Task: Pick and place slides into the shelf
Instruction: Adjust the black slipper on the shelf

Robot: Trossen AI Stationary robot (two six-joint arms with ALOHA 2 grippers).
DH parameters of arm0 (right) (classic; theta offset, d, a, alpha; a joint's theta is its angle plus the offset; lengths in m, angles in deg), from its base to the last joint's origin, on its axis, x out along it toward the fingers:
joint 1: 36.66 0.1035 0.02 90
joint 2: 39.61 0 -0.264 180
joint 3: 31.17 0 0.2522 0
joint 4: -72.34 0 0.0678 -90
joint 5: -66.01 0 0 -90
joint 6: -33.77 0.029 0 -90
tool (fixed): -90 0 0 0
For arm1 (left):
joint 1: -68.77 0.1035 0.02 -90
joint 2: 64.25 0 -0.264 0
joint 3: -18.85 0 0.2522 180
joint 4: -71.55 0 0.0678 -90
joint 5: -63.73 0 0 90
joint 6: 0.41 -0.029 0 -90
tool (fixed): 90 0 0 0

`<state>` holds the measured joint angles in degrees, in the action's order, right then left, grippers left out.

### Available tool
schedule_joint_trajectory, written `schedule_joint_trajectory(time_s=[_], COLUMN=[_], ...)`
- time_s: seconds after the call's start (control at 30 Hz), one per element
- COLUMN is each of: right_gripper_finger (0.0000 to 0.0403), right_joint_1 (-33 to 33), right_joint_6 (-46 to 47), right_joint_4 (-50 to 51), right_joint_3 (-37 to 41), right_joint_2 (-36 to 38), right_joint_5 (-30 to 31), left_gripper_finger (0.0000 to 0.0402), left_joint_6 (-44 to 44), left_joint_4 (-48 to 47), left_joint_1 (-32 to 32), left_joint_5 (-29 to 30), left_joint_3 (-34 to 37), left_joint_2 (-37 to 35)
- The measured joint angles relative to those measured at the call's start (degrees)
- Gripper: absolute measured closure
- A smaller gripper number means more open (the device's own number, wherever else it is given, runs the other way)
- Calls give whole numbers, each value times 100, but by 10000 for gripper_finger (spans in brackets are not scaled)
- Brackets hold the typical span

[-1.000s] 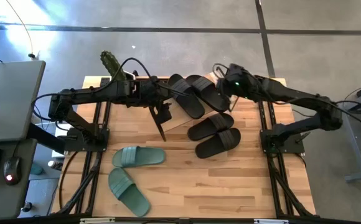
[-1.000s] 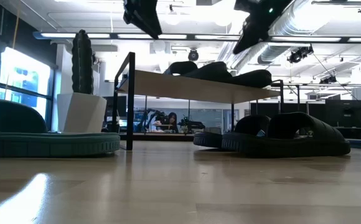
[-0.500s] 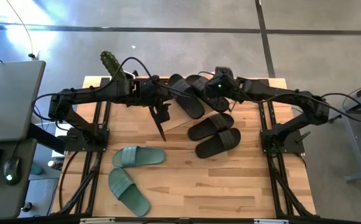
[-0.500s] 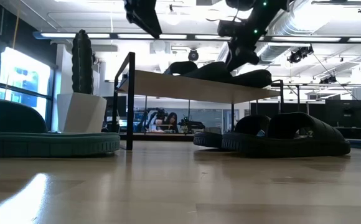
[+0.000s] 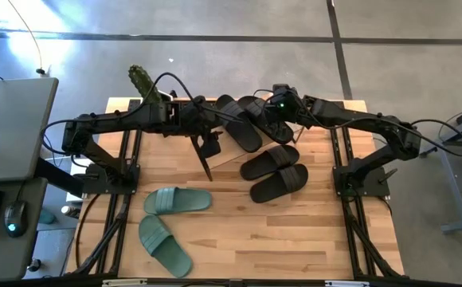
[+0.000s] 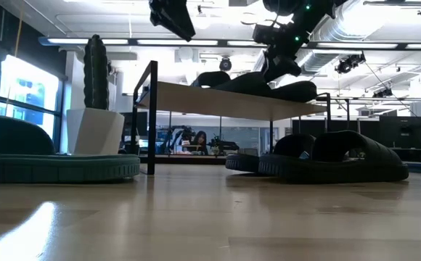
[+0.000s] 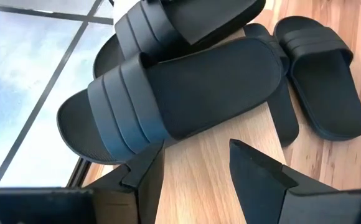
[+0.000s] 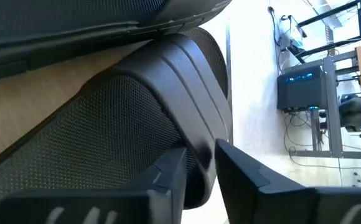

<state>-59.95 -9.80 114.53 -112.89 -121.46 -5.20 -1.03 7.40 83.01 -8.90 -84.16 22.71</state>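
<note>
No readable brand or text anywhere.

Shelf: light wood board on a thin black wire frame, far centre of the tabletop. Two black slides on its board: slide A, matte, broad ribbed strap, smooth footbed; slide B, fine mesh-like texture with ridged strap, lying beside A at the shelf's far right.

Right gripper: down at slide B, fingers narrowly apart, straddling the strap edge. Looks pinched on it, but I cannot tell if the hold is firm.

Left gripper: above the shelf's left part, fingers spread apart, nothing between them; wood board and slide A just ahead of it.

Two more black slides sit side by side on the tabletop right of the shelf, touching. Two green slides, same moulded shape, lie on the near left, well apart from the shelf.

Cactus in a white faceted pot at the far left corner, just beside the shelf.

Tabletop: pale planked wood.
</note>
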Motion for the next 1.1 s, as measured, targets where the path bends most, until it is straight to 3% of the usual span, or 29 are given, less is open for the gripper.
schedule_joint_trajectory(time_s=[0.23, 0.57, 0.77, 0.93, 1.1], right_gripper_finger=[398, 402, 402, 402, 402], right_joint_1=[3, 94, 122, 120, 120], right_joint_6=[228, 279, 397, 519, 574], right_joint_4=[2, 74, 173, 158, 94], right_joint_3=[0, 0, -2, -1, 0], right_joint_2=[2, 7, 7, 7, 7], right_joint_5=[21, 1139, 1118, 1094, 868], left_gripper_finger=[236, 236, 236, 236, 236], left_joint_6=[45, 48, 223, 963, 1180], left_joint_4=[-4, -39, 11, 90, -186], left_joint_1=[0, 0, 3, 216, 583], left_joint_5=[0, 4, 95, 640, 263], left_joint_3=[0, 0, 0, 0, 4], left_joint_2=[0, 0, 48, 314, 721])
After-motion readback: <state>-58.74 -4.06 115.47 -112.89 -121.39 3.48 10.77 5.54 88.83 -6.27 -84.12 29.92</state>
